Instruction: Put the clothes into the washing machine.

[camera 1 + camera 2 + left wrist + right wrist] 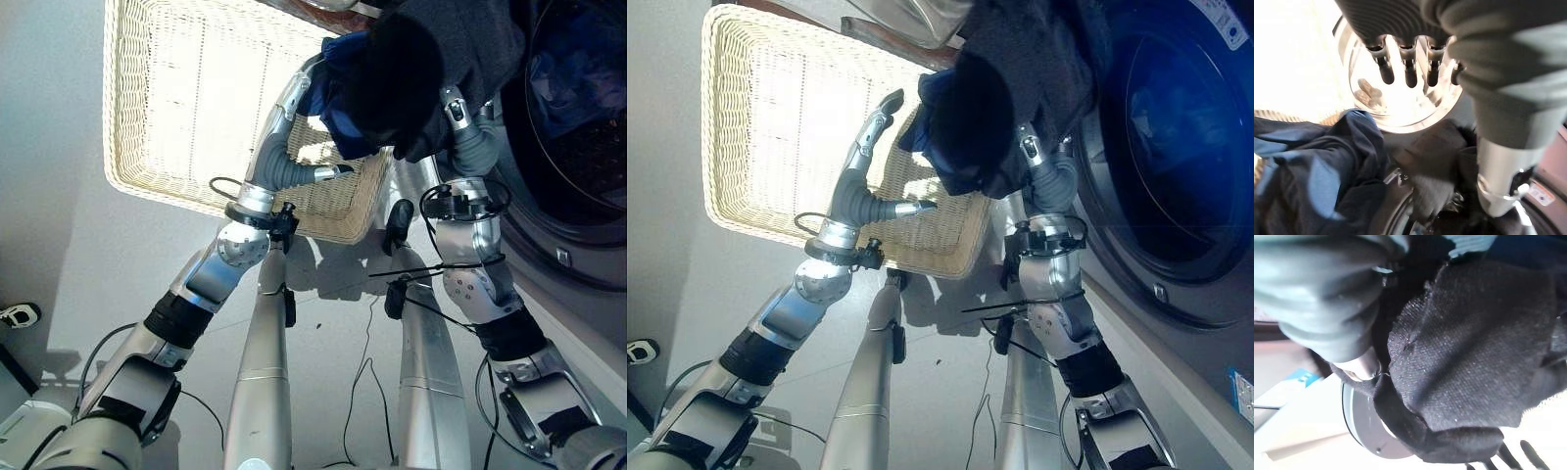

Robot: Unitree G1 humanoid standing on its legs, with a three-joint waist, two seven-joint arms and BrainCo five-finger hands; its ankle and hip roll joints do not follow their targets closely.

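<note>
Dark clothes (411,59) (bunched) beside drum (1176,147)

The left arm (211,274), at the lower left of the left eye view, is built of silver-grey shells with black bands between them, a rounded silver joint and a grey ribbed sleeve above it. The right arm (475,279), at lower right, has the same shells and bands. In the left wrist view, the left hand (1396,19) has a dark ribbed cover and a row of silver, dark-tipped fingers (1409,73).
</note>
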